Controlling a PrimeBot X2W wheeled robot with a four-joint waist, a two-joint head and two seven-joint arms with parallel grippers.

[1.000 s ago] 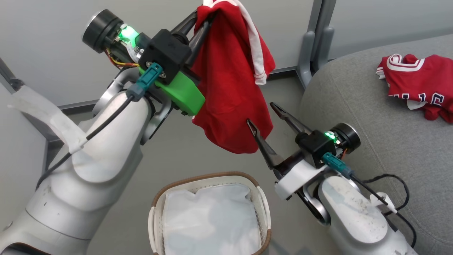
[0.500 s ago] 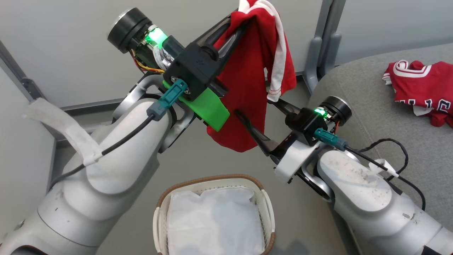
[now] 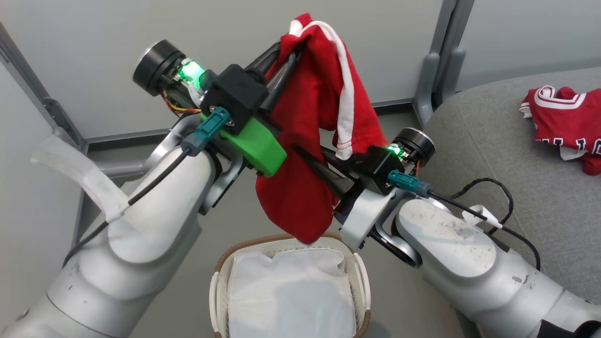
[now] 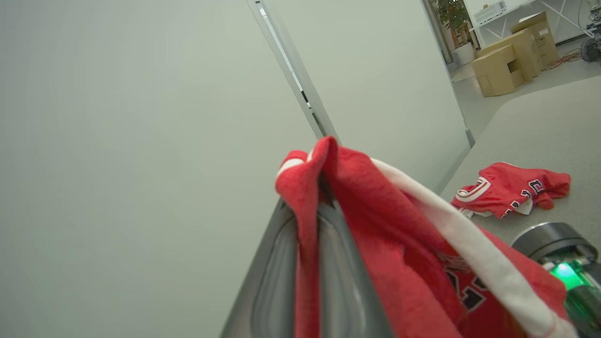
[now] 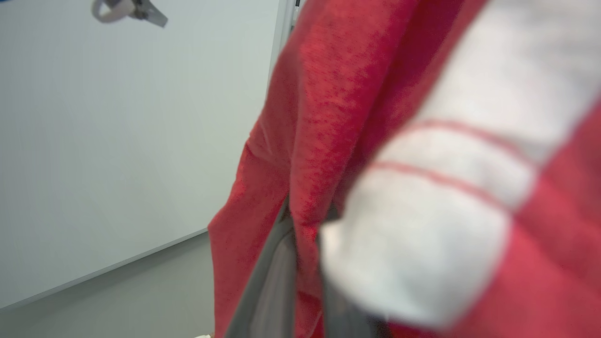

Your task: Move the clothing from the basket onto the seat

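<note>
Overhead, we see a limp red garment with white trim hanging in the air above the white laundry basket, beside but not yet over the grey sofa seat, where another red jersey lies. Our left claw is clamped on its top fold. Our right claw is pinched together on the cloth lower down. It looks light, soft and floppy, so we would grip bunched folds or the trimmed hem.

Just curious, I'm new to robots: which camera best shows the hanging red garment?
The head view: the whole red garment hangs in frame. The left wrist view shows its pinched top fold; the right wrist view, a blurred close-up.
</note>
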